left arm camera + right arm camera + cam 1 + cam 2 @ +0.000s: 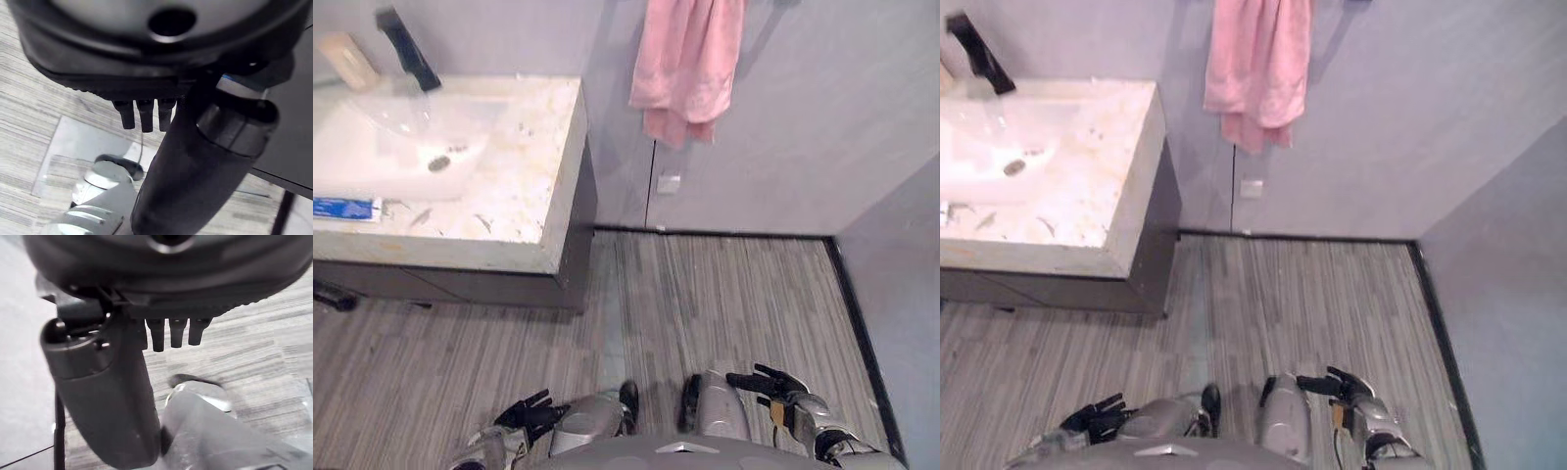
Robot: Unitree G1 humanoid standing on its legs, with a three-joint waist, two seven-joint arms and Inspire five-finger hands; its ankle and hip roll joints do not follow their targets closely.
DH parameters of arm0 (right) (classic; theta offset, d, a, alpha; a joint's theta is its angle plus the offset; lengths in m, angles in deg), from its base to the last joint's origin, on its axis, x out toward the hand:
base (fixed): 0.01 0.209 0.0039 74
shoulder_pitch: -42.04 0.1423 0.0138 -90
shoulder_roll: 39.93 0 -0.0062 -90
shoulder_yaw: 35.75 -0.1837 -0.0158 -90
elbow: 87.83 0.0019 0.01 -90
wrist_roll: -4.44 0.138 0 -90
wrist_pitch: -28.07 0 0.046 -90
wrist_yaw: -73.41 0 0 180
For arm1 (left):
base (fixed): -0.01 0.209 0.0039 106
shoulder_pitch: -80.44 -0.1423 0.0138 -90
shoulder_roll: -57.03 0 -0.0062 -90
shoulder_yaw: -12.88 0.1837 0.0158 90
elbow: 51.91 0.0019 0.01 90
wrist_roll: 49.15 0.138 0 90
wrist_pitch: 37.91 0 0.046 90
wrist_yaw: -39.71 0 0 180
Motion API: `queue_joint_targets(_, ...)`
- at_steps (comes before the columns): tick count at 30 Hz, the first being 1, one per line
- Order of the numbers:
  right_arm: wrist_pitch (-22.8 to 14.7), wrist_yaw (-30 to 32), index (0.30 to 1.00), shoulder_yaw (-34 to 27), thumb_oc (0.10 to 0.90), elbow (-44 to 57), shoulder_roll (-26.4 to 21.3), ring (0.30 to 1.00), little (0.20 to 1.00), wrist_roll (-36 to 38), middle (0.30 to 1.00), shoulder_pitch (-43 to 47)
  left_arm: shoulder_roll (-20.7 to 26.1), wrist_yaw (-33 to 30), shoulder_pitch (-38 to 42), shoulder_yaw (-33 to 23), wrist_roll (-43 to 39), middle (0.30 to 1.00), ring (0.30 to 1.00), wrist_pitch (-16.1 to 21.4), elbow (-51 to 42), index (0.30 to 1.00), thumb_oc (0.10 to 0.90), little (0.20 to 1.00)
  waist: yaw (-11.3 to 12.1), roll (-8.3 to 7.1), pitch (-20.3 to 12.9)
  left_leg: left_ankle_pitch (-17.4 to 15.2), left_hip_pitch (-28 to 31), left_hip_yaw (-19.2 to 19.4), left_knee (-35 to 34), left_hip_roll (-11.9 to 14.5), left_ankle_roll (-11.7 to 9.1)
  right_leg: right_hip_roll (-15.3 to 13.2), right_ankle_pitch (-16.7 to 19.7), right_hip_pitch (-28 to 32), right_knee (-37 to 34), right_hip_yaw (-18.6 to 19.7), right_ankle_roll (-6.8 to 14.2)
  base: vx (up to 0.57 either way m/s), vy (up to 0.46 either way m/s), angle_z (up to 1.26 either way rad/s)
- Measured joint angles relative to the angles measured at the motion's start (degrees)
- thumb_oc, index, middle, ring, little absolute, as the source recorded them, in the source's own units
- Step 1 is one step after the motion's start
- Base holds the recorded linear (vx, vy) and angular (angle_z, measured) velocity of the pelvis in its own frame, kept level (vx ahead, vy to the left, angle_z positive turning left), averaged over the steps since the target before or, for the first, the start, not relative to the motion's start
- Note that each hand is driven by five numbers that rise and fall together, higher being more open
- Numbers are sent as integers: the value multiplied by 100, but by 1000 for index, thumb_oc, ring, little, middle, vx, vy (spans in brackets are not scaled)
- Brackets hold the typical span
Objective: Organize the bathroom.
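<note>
Your left hand (530, 413) hangs low at the near left, fingers relaxed and spread, grasping nothing; its wrist view shows the fingers (145, 116) straight and the thumb (195, 166) free above the floor. Your right hand (766, 383) hangs low at the near right, likewise released and empty, with fingers (176, 334) straight and thumb (105, 396) clear of anything. Below and ahead of both hands you have grey striped plank flooring (724, 294), running to a dark baseboard (705, 234) along the far wall and the right wall. At the far left stands a vanity counter (524, 166) with a pale mottled stone top over a dark cabinet (576, 255). Set into the top is a white basin (382, 147) with a drain (438, 164) near its middle and a black faucet (406, 47) at its far edge. A blue and white tube (346, 208), probably toothpaste, lies flat on the counter's near left, just beside the basin. A beige item (348, 59), too blurred to identify, sits at the counter's far left corner. A pink towel (685, 64) hangs bunched on the far wall, right of the counter. A small white wall plate (669, 183) sits below the towel, beside a vertical seam in the wall.
</note>
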Motion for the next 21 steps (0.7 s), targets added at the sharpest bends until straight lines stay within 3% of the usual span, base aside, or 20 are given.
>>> queue_joint_targets(2, 7, -30, 900, -12, 800, 36, 41, 900, 900, -2, 900, 52, -28, -9, -19, -7, -4, 900, 900, -6, -3, 900, 800, 900, -169, -75, 68, -110, -14, 19, -20, -169, -42, -206, 468, 172, -1680, 33, 196, 368, -304, 24)
queue_joint_targets(3, 8, -28, 900, -67, 800, 45, 67, 900, 900, -2, 900, 55, -28, -13, -20, -57, -7, 900, 900, -4, -36, 900, 800, 900, -245, -152, 81, -300, -6, 223, 14, -199, -189, -397, 710, 221, -2073, 38, 254, 360, -266, 56)
queue_joint_targets(4, 8, -43, 900, -174, 800, 64, 51, 900, 900, -2, 900, 53, -26, -37, -30, -158, -11, 900, 900, -4, -100, 900, 800, 900, -331, -230, 127, -535, -5, 522, 217, -174, -199, -652, 927, 269, -2118, 5, 399, 372, -269, 63)
queue_joint_targets(5, 24, -73, 900, -222, 800, 101, -23, 900, 900, -3, 900, 44, -16, -112, -89, -181, -25, 900, 900, 0, -210, 900, 800, 900, -385, -174, 180, -530, -12, 496, 496, -173, 12, -728, 1154, 348, -1929, 20, 320, 353, -248, 46)
queue_joint_targets(6, 40, -89, 900, -214, 800, 123, -35, 900, 900, -38, 900, 43, 3, -184, -208, -183, -25, 900, 900, 6, -338, 900, 800, 900, -353, -164, 188, -684, 9, 498, 677, -178, 96, -752, 1274, 347, -1637, 25, 202, 400, -258, 35)
queue_joint_targets(9, 156, -169, 900, -97, 800, 111, -51, 900, 900, -148, 900, 57, -34, -191, -456, -226, -66, 900, 900, 10, -406, 900, 800, 900, -265, -101, 110, -884, 367, 348, 636, -13, 24, -568, 1270, 298, -596, 75, 49, 424, -266, 11)
queue_joint_targets(11, 155, -204, 900, -95, 800, 110, -59, 900, 900, -224, 900, 114, -33, -171, -530, -236, -67, 900, 900, 7, -276, 900, 800, 900, -244, -95, 95, -878, 634, 301, 413, 147, -38, -459, 1100, 135, -31, 15, -195, 328, -244, -5)
queue_joint_targets(12, 156, -222, 900, 7, 800, 99, -42, 900, 900, -323, 900, 143, -43, -114, -622, -300, -63, 900, 900, 21, -165, 900, 800, 900, -251, 34, -20, -829, 904, 223, 47, 450, -268, -140, 838, 149, 221, -180, -285, 287, -235, 0)
queue_joint_targets(14, 185, -224, 900, 163, 800, 32, -15, 900, 900, -521, 900, 165, -79, -22, -622, -404, -62, 900, 900, 48, -88, 900, 800, 900, -177, -23, -122, -576, 791, 199, 394, 669, -658, -33, 736, 436, 34, -364, -336, 190, -178, 3)
queue_joint_targets(15, 185, -224, 900, 163, 800, 32, -15, 900, 900, -521, 900, 165, -79, -22, -622, -404, -62, 900, 900, 48, -88, 900, 800, 900, -177, -23, -122, -576, 791, 199, 394, 669, -658, -33, 736, 436, 34, -364, -336, 251, -262, 27)
queue_joint_targets(16, 185, -208, 900, 97, 800, -77, -106, 900, 900, -489, 900, 152, -103, 57, -611, -447, -55, 900, 900, 139, -11, 900, 800, 900, -247, -12, -128, 181, 861, 134, 497, 643, -939, -209, 553, 386, 770, -529, -539, 156, -169, 24)
queue_joint_targets(17, 185, -208, 900, 97, 800, -77, -106, 900, 900, -489, 900, 152, -103, 57, -611, -447, -55, 900, 900, 139, -11, 900, 800, 900, -247, -12, -128, 181, 861, 134, 497, 643, -939, -209, 553, 386, 770, -529, -539, 205, -234, 41)
queue_joint_targets(18, 185, -203, 900, 63, 800, -103, -192, 900, 900, -501, 900, 147, -118, 84, -656, -449, -47, 900, 900, 189, 102, 900, 800, 900, -302, 54, -346, 461, 767, 83, 669, 689, -954, -145, 165, 253, 1008, -583, -649, 110, -153, 19)
queue_joint_targets(19, 249, -180, 900, 168, 800, -194, -141, 900, 900, -593, 900, 113, -8, 139, -763, -433, -40, 900, 900, 253, 142, 900, 800, 900, -249, -56, -644, 577, 683, 59, 921, 696, -984, 19, 127, 340, 455, -582, -712, 185, -258, 20)
queue_joint_targets(20, 297, -157, 900, 211, 800, -338, -111, 900, 900, -698, 900, 92, -29, 114, -729, -441, -35, 900, 900, 285, 206, 900, 800, 900, -135, -12, -718, 614, 550, 78, 1430, 850, -978, 202, -31, 651, 123, -746, -1068, 182, -259, -3)
queue_joint_targets(21, 314, -100, 900, 293, 800, -389, -90, 900, 900, -718, 900, 92, -58, 176, -713, -433, -23, 900, 900, 279, 191, 900, 800, 900, -81, 62, -761, 885, 325, 106, 1809, 991, -936, 331, -16, 782, 25, -787, -1147, 176, -222, 5)
